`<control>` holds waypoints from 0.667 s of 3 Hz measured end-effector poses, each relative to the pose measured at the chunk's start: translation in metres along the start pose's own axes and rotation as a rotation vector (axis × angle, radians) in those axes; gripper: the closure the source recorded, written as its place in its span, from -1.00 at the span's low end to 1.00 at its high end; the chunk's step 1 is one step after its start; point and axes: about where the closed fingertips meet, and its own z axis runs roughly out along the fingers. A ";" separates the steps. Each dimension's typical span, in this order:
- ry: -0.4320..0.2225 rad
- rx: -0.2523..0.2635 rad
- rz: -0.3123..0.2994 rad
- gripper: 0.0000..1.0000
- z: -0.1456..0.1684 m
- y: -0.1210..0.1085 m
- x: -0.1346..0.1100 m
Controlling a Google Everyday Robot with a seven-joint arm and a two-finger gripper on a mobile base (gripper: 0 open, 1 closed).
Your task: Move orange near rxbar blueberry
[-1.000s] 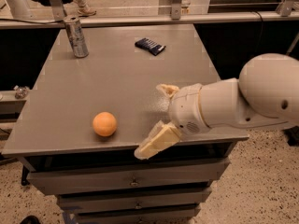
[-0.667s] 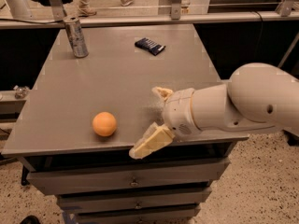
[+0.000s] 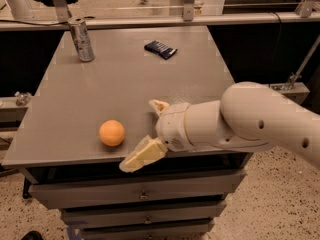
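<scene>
The orange sits on the grey table near its front left edge. The rxbar blueberry, a flat dark navy bar, lies at the back centre of the table, far from the orange. My gripper is open and empty, just right of the orange, low over the table's front edge. One finger reaches out past the front edge, the other lies further back over the table. The orange is not between them.
A tall silver can stands at the back left of the table. My thick white arm comes in from the right. Drawers sit under the table. A railing runs behind it.
My gripper and arm have moved left along the front edge, closer to the orange. The orange, the bar and the can have not moved.
</scene>
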 end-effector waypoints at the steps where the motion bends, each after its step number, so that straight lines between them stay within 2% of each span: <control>1: -0.022 -0.015 0.013 -1.00 0.013 0.005 -0.008; 2: -0.054 -0.036 0.009 -1.00 0.029 0.009 -0.022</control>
